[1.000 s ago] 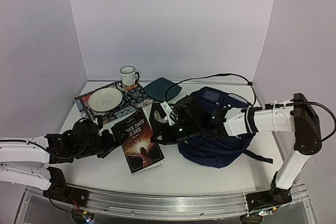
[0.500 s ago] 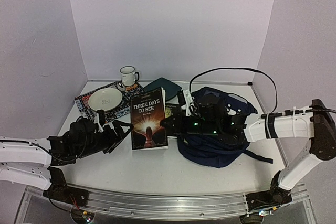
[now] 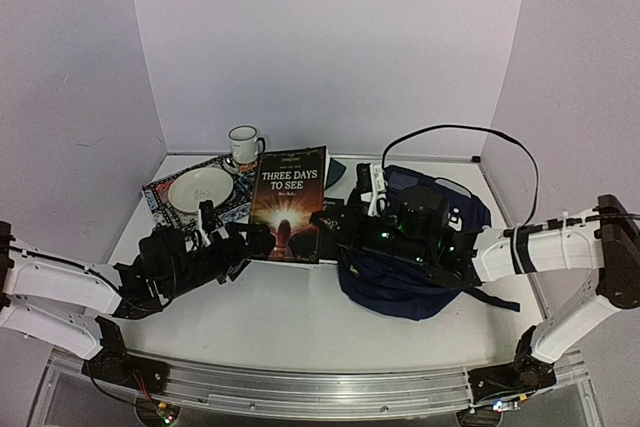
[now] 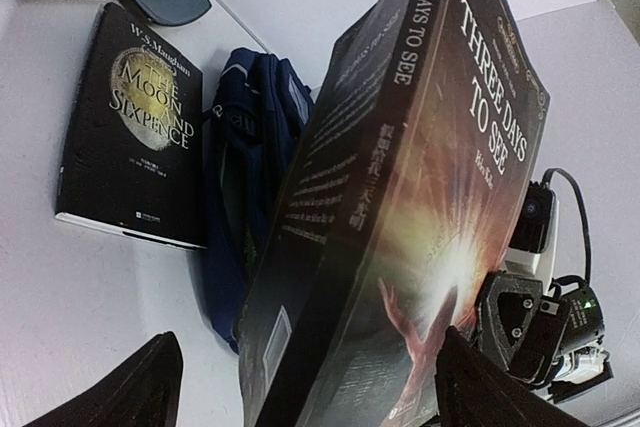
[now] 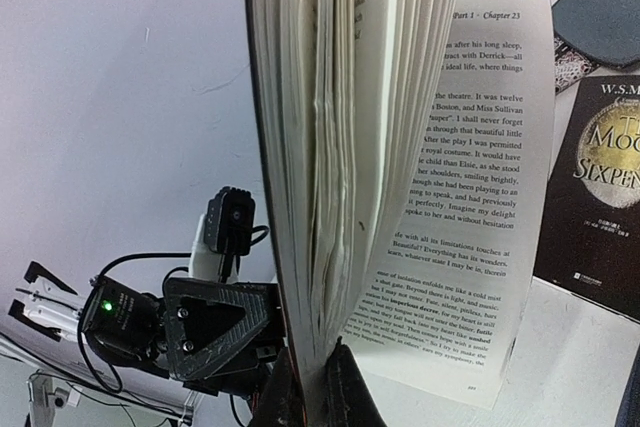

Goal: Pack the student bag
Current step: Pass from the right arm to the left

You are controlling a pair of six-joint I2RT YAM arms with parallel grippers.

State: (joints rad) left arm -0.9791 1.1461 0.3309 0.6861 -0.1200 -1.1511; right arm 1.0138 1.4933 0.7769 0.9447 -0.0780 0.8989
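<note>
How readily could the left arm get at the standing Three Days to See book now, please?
Likely yes: the left gripper has jaws open either side of the book, nothing between; the right gripper holds it upright.

book (image 3: 290, 205) standing upright mid-table, student bag (image 3: 400, 292) lying to its right, plate (image 3: 200, 189) sitting on mat (image 3: 157, 196) far left, mug (image 3: 243, 144) standing behind plate

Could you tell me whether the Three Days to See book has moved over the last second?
Yes. The book lay flat nearer the arms; now it stands upright, pinched by the right gripper, farther back, with its top beside the white mug.
</note>
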